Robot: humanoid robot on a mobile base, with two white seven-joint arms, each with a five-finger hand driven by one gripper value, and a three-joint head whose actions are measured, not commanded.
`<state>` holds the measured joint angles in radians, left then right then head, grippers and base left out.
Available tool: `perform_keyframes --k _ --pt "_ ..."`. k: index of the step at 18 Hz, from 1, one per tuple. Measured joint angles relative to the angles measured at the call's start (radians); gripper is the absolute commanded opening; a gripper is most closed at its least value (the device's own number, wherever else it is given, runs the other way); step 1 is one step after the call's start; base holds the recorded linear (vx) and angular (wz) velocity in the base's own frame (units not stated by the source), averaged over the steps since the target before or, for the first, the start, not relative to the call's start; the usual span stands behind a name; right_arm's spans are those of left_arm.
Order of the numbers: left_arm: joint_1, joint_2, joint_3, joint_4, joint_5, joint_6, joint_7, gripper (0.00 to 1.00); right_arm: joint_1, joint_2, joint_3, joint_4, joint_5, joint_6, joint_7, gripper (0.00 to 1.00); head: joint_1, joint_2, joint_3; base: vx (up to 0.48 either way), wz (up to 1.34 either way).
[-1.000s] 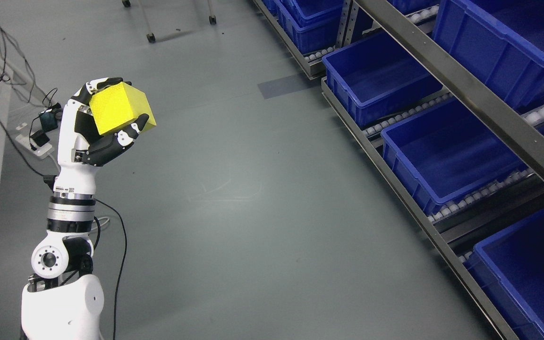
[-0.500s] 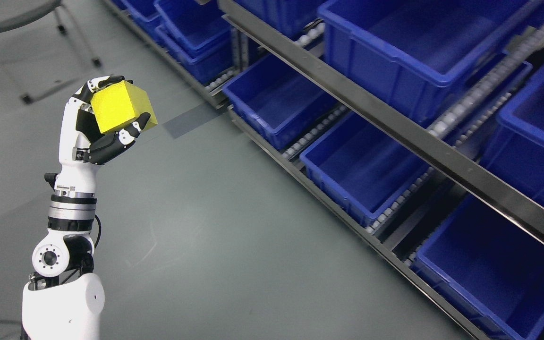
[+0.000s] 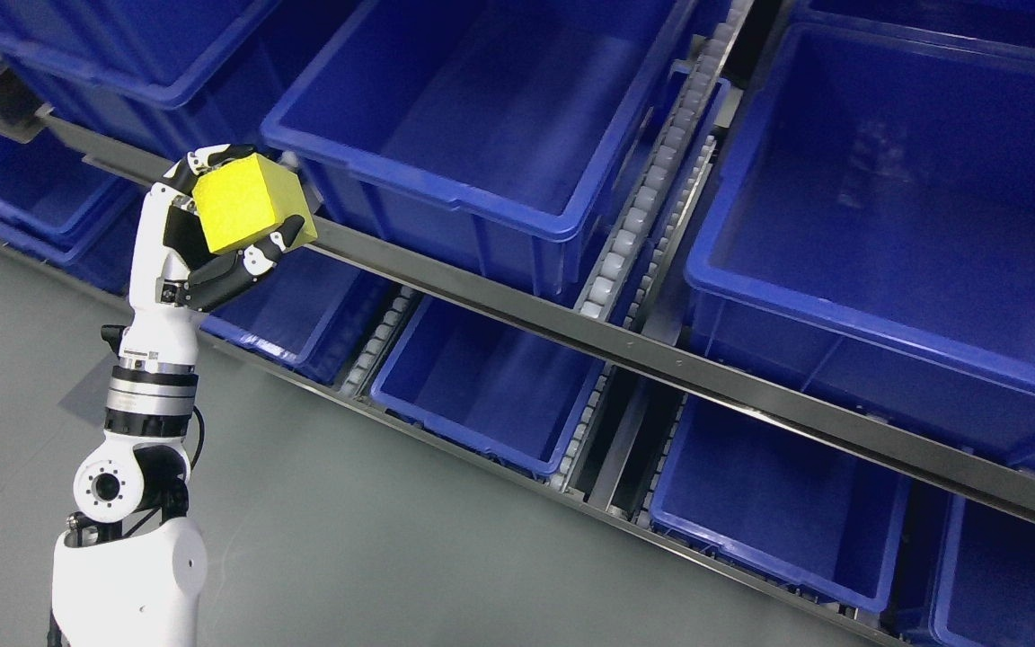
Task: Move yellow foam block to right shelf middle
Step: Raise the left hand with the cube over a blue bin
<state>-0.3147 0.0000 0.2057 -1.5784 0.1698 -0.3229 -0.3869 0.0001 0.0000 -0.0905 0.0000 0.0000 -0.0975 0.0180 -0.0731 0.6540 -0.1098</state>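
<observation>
yellow foam block held up in the left hand before the shelf

the yellow foam block [image 3: 251, 202] sits high at the left of the head view, a cube tipped on a corner with two faces showing. the left hand [image 3: 212, 229] grips it: dark fingertips [image 3: 216, 154] hook over its upper back edge, and the thumb [image 3: 268, 251] presses up under its lower right edge. the palm lies behind and below the block. the white forearm [image 3: 154, 341] rises almost upright from the lower left, with a banded metal wrist collar and a round elbow joint beneath it.

the block is in the air, not resting on anything. in the picture it overlaps the grey metal shelf rail [image 3: 625, 346] that runs slantwise from upper left to lower right. just to its right along that rail stands a large blue bin [image 3: 517, 202] on the upper level, its near wall close to the block's right corner. a second large blue bin [image 3: 751, 270] stands further right, parted from the first by a track of white rollers [image 3: 639, 229]. under the rail lie more blue bins [image 3: 446, 404] on the lower level, one of them partly behind the hand. grey floor [image 3: 347, 539] fills the lower left.
</observation>
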Motion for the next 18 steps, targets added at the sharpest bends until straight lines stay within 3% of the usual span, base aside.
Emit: perform_keyframes --k 5,9,13,18 --pt "-0.018 0.000 -0.037 -0.011 -0.001 0.005 -0.002 0.28 0.000 0.000 0.000 0.000 0.000 0.000 0.000 1.00 0.0000 0.000 0.000 0.185 -0.47" --pt "-0.100 0.000 -0.076 -0.048 -0.001 0.114 -0.002 0.28 0.000 0.000 0.000 0.000 0.000 0.000 0.000 1.00 0.0000 0.000 0.000 0.098 -0.22" --pt "-0.202 0.000 -0.099 -0.077 0.000 0.280 0.007 0.28 0.000 0.000 0.000 0.000 0.000 -0.002 0.000 1.00 0.0000 0.000 0.000 0.018 -0.02" --pt "-0.306 0.000 -0.120 -0.101 -0.002 0.633 0.061 0.32 0.000 0.000 0.000 0.000 0.000 -0.005 0.000 1.00 0.0000 0.000 0.000 -0.012 0.02"
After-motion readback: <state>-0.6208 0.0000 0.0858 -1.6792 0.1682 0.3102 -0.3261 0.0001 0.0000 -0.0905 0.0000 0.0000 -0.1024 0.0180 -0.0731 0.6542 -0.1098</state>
